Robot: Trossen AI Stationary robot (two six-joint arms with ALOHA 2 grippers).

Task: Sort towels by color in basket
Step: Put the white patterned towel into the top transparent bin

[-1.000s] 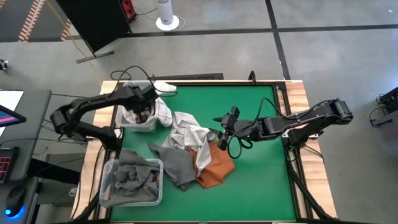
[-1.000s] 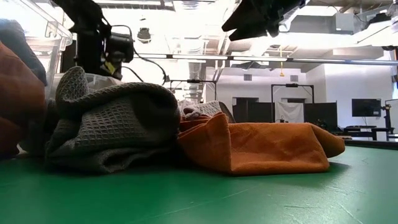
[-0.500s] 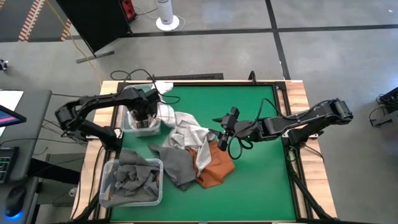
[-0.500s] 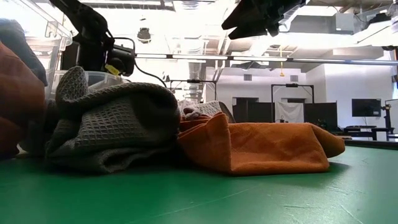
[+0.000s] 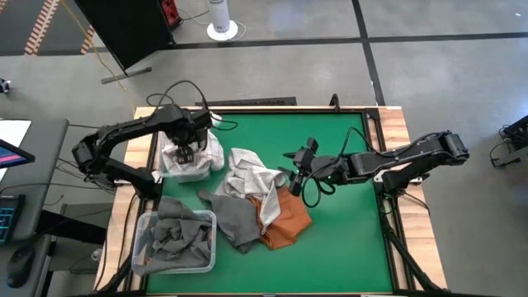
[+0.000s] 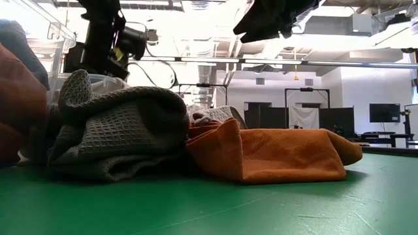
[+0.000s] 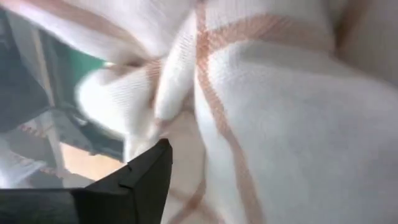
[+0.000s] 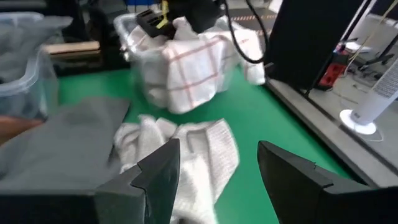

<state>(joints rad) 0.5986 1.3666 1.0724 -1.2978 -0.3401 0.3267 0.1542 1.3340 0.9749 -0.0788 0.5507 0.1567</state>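
**Letting go of the checked towel over the far-left bin**

High view: the left gripper [image 5: 188, 151] hangs over the clear bin [image 5: 169, 169] at the table's far left, right at the white checked towel [image 5: 208, 150] heaped in it, part of which spills over the bin's right wall. To do this step well, I judge the fingers should part fully and rise straight up, so no fold is dragged back out. How far they stand apart cannot be told here. The right gripper [image 5: 297, 176] waits above the mixed pile [image 5: 247, 198] mid-table, holding nothing. A second bin [image 5: 153, 223] of grey towels [image 5: 177, 235] sits near-left.

Low view: the left gripper [image 6: 111, 46] is up at the far left, behind a grey towel [image 6: 117, 130] and a rust-orange towel [image 6: 274, 153].

Left wrist view: one dark finger [image 7: 134, 186] shows against the checked cloth; the other is out of frame, so a grip cannot be confirmed.

Right wrist view: the right fingers [image 8: 146, 180] are spread wide and empty, above a white towel [image 8: 186, 152].
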